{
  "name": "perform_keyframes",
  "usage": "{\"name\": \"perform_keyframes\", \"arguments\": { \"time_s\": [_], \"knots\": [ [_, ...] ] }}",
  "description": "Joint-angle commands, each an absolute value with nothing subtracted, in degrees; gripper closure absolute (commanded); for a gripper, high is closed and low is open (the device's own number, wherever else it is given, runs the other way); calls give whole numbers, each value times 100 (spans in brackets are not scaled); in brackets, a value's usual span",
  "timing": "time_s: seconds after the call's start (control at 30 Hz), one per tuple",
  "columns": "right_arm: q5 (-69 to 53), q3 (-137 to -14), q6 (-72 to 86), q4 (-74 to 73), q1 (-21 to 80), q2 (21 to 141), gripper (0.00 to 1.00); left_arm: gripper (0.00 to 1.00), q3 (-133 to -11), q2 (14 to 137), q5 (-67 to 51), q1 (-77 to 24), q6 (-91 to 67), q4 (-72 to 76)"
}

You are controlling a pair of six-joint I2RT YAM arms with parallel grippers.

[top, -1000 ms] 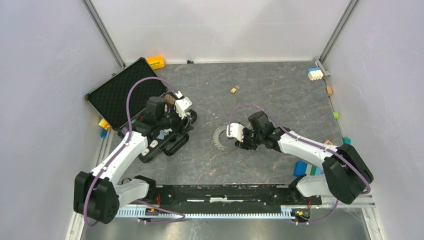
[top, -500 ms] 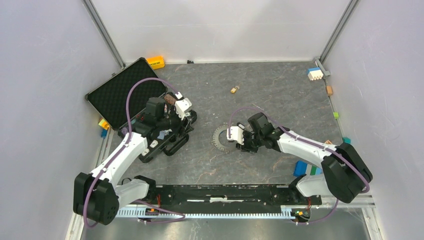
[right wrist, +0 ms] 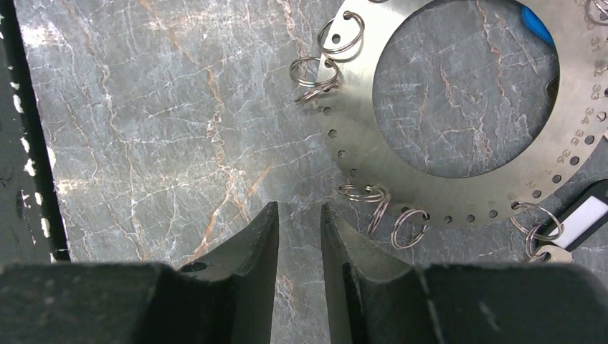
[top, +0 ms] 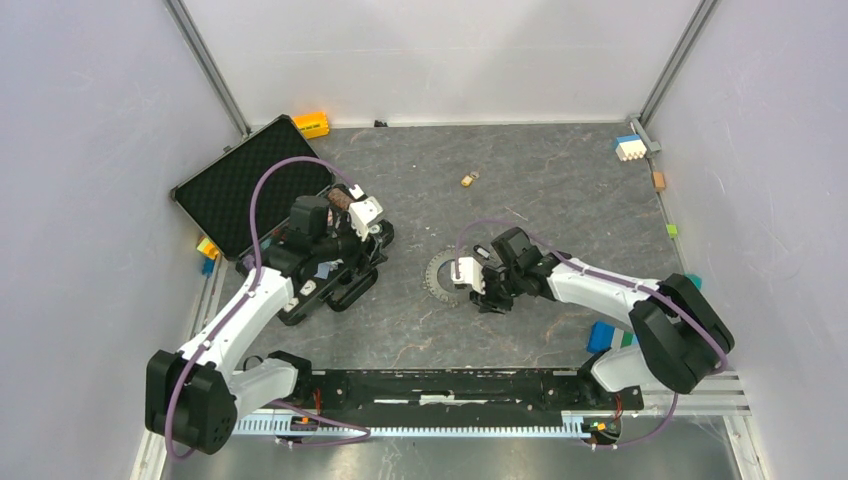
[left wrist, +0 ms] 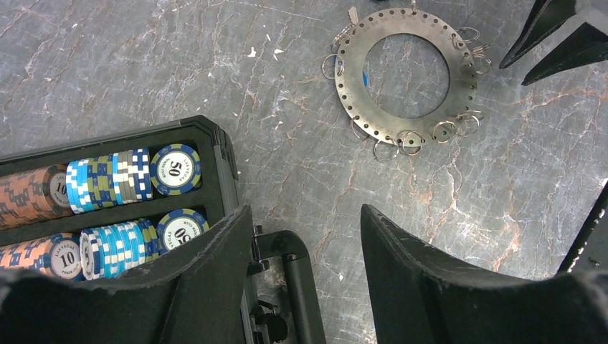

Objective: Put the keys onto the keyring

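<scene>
Keyring (right wrist: pixel 355 129): flat silvery steel ring plate with a numbered row of small holes; lying flat on the grey marbled bench (right wrist: pixel 143 143), about mid-bench between the two arms; small wire split rings (right wrist: pixel 362 192) hung through holes along its outer rim
Blue key (right wrist: pixel 538 25): only a small blue plastic sliver showing inside the plate's central opening, against the inner edge; rest of its shape hidden
Yellow-brown piece (top: pixel 469 180): tiny item farther back on the bench, well apart from the plate; too small to tell whether a key
Right end effector (right wrist: pixel 297 211): fingers close together, a thin slit of bench between them, clamped on nothing; tips just beside the plate's outer rim, near a pair of split rings; touching the bench or not, cannot tell
Left end effector (left wrist: pixel 302 215): fingers spread wide, clamped on nothing; over the corner of the black hard case (left wrist: pixel 222 165), well apart from the plate
Poker chips (left wrist: pixel 176 169): blue-and-white and orange stacks lying on edge in the case's slots
</scene>
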State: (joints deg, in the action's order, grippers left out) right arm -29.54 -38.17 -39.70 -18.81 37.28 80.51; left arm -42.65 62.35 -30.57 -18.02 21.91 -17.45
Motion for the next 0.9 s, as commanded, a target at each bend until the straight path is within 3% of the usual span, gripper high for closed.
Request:
{"name": "perform_keyframes", "arguments": {
  "time_s": [0.0,0.6,0.87],
  "knots": [
    [-2783,-4151,-3753,-1729,3735,8222,67,36,-4219,6118,-3221,-1802,2212,-1578],
    [-2398,-4368,-2856,-1386,3735,8550,49,35,-4210,6151,-3234,-1801,2217,-1580],
    [-2116,-4404,-2607,-1269,3735,8716,57,34,-4214,6157,-3226,-1797,2213,-1582]
  ]
}}
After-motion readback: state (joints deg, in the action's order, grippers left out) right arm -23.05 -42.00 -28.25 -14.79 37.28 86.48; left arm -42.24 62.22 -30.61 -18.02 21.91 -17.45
